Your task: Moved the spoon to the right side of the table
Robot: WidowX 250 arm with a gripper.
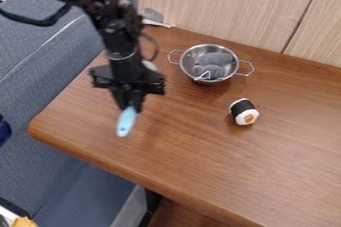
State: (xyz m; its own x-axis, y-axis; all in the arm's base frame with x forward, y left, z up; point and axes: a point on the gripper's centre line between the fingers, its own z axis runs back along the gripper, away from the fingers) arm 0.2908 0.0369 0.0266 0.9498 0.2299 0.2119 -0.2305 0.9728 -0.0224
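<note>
The black gripper hangs over the left part of the wooden table. A light blue spoon handle sticks out below it, pointing toward the table's front edge. The gripper is shut on the spoon, whose other end is hidden behind the gripper and arm. Whether the handle touches the tabletop, I cannot tell.
Right of the arm, a metal colander with two side handles holds a grey cloth-like thing. A toy sushi roll lies to its lower right. Wooden panelling borders the table's back, and a blue sofa stands at the left.
</note>
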